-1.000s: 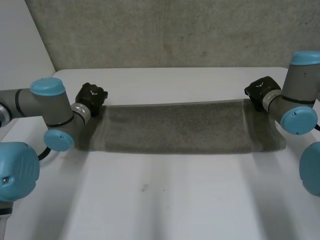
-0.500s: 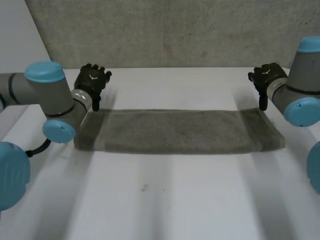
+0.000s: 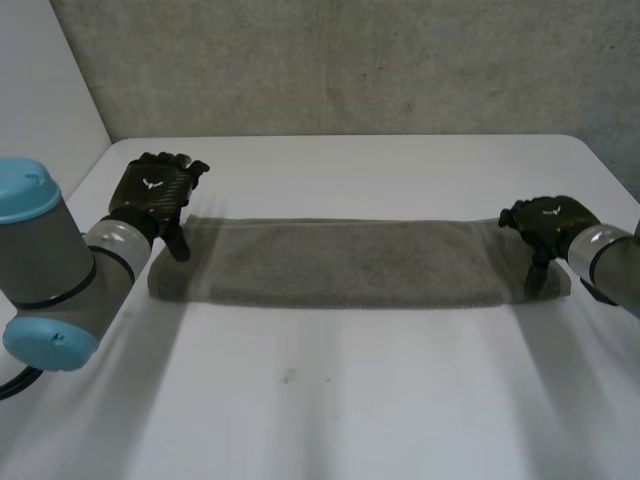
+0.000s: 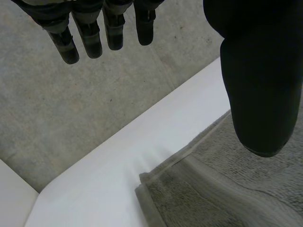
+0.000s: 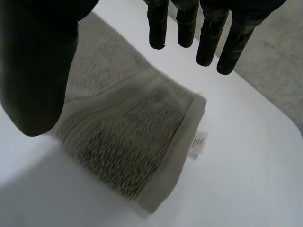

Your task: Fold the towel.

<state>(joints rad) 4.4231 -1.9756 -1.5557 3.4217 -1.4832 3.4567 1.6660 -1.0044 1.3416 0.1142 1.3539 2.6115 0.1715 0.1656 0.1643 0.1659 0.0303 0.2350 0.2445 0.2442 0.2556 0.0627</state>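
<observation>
The towel (image 3: 350, 262) lies flat on the counter (image 3: 330, 410) as a long, narrow strip running across between the two arms. Its right end looks layered, so I judge one lengthwise fold done (the edges sit fairly even), with at least an end-to-end fold still to make. The left hand (image 3: 152, 190) is at the strip's left end, fingers straight, thumb well apart from them, holding nothing. The right hand (image 3: 548, 222) is at the right end, also spread and empty. Whether either thumb touches the cloth I cannot tell. A small white tag (image 5: 199, 142) sticks out at the right end's corner; its print is too small to read.
</observation>
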